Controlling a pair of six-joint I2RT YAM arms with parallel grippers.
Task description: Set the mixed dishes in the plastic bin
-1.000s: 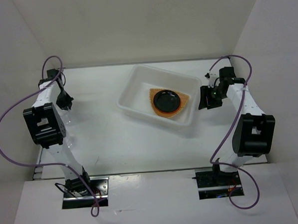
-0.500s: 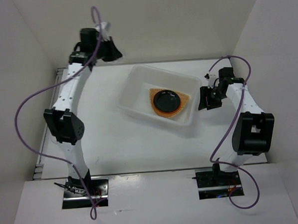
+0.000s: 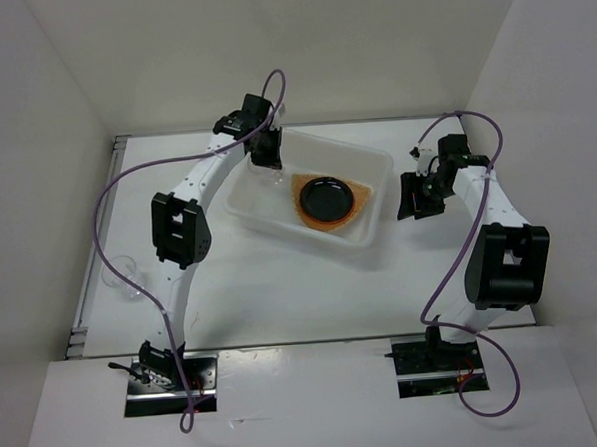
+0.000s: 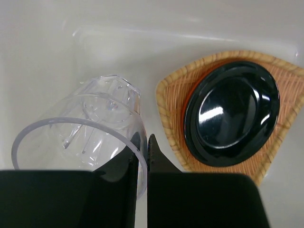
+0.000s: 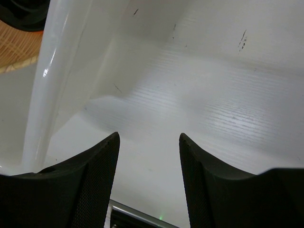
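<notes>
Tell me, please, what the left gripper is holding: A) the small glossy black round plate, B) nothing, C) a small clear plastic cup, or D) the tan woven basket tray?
C: the left gripper pinches the rim wall of the small clear plastic cup over the translucent white plastic bin.

The black plate (image 4: 231, 114) hides all but a sliver of the orange plate (image 4: 186, 105); the basket (image 4: 167, 95) is cut off at right.

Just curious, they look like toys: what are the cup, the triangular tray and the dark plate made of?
Cup: clear, probably hard plastic, see-through with moulded ribs. Tray: tan woven strands, maybe bamboo or wicker. Plate: glossy black with sharp highlights; plastic or glazed ceramic, cannot tell.
</notes>
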